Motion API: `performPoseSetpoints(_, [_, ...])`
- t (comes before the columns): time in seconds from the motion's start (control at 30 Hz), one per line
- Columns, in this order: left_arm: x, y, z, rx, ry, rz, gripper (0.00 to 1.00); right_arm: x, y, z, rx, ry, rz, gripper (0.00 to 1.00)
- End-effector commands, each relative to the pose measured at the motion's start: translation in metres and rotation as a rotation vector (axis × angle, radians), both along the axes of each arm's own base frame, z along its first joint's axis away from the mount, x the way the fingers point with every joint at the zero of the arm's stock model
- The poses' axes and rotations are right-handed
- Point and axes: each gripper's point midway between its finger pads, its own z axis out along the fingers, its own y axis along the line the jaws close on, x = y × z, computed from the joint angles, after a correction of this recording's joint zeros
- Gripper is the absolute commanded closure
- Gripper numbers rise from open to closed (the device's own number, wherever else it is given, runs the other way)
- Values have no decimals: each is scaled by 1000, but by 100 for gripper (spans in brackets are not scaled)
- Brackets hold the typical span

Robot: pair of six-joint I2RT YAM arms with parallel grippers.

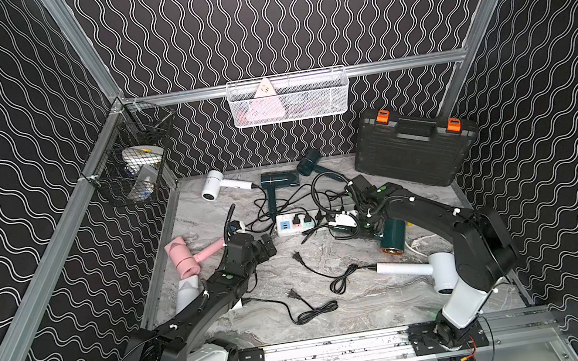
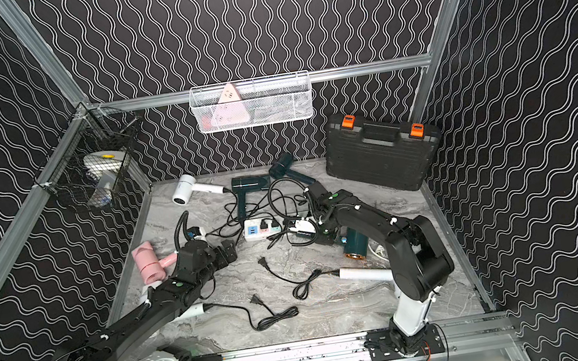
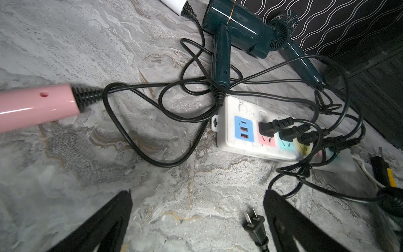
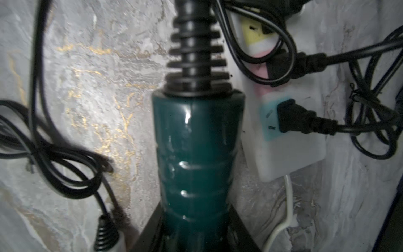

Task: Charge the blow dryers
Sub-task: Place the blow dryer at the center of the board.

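My right gripper (image 4: 196, 220) is shut on the handle of a dark green blow dryer (image 4: 196, 157); in a top view the dryer's barrel (image 1: 393, 236) lies beside the white power strip (image 1: 295, 223). My left gripper (image 3: 198, 193) hangs open over bare table, with a loose black plug (image 3: 254, 223) by one finger. The pink blow dryer (image 1: 184, 257) lies to its left. Two dark green dryers (image 1: 278, 181) and a white one (image 1: 212, 185) lie at the back, another white one (image 1: 436, 268) at the front right. Several plugs sit in the strip's sockets (image 3: 270, 128).
A black toolcase (image 1: 415, 151) with orange latches leans at the back right. A white wire basket (image 1: 288, 98) hangs on the back rail and a black one (image 1: 133, 162) on the left rail. Tangled cords (image 1: 314, 309) and a second loose plug (image 1: 291, 293) lie mid-table.
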Motion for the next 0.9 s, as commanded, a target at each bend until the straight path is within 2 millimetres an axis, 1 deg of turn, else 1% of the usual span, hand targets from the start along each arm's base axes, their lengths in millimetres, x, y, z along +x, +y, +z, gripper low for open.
performPoseSetpoints(0.0, [4,0,5,-15,-23,11,1,24,2,4,-1,-57,60,100])
performPoseSetpoints(0.03, [4,0,5,-14,-24,12,1,36,-9,4,14,-53,23,100])
performPoseSetpoints(0.07, [4,0,5,-14,-24,12,1,43,-11,5,29,-54,14,100])
performPoseSetpoints(0.13, [4,0,5,-14,-23,13,1,55,-18,1,25,-67,5,100])
performPoseSetpoints(0.23, [4,0,4,-15,-22,12,1,65,-32,0,48,-57,17,100])
performPoseSetpoints(0.4, [6,-1,2,-14,-16,9,1,77,-45,11,53,-56,154,100])
performPoseSetpoints(0.47, [5,0,2,-10,-17,13,1,77,-48,14,48,-67,230,100])
performPoseSetpoints(0.67, [6,0,3,-10,-21,12,1,99,-65,22,-40,-140,339,100])
performPoseSetpoints(0.8, [6,1,4,-6,-24,14,1,117,-74,32,-92,-228,396,100])
performPoseSetpoints(0.87, [6,1,5,-6,-26,16,1,123,-77,37,-101,-255,409,100])
